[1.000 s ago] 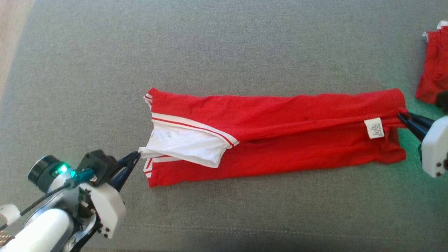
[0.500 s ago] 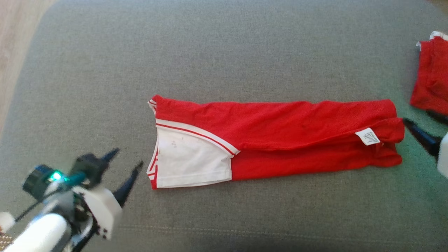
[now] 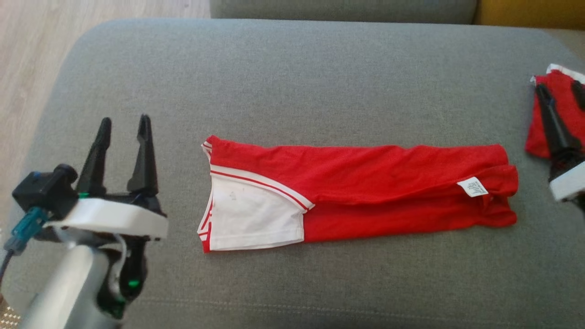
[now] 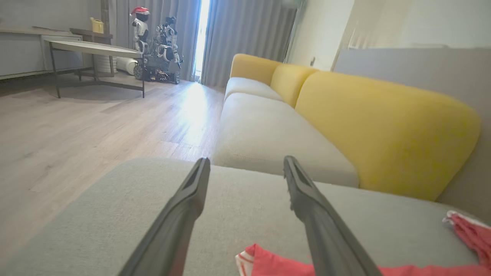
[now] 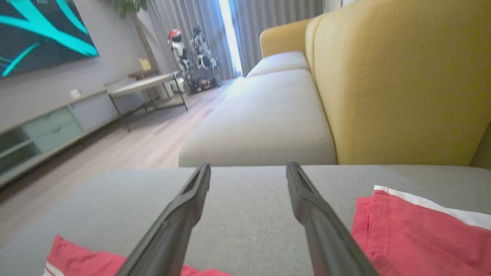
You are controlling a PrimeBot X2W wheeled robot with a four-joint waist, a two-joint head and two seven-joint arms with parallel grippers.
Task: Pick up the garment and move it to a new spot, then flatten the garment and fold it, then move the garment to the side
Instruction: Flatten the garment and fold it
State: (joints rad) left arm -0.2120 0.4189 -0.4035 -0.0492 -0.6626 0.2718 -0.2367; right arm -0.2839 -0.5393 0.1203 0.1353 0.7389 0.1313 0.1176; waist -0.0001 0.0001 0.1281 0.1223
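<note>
The garment (image 3: pixel 365 183) is red with a white panel and white-red trim. It lies flat as a long folded strip across the grey cushion (image 3: pixel 292 68), with a white label near its right end. My left gripper (image 3: pixel 124 121) stands open to the left of the strip, clear of the cloth, fingers pointing away from me. In the left wrist view the left gripper (image 4: pixel 246 161) holds nothing, and the garment's corner (image 4: pixel 268 264) shows low between its fingers. My right gripper (image 3: pixel 561 89) is open at the right edge. In the right wrist view the right gripper (image 5: pixel 248 165) is empty above the cushion.
A second red cloth (image 3: pixel 534 137) with a white edge lies at the cushion's far right, under my right fingers, and shows again as red cloth (image 5: pixel 406 234). Wooden floor (image 3: pixel 27 68) lies past the cushion's left edge. A yellow sofa back (image 4: pixel 383 126) and a low table (image 4: pixel 88 48) stand beyond.
Both grippers have opened and let go of the garment's ends, then drawn back and turned their fingers forward. The white panel has settled flat. The camera view has shifted.
</note>
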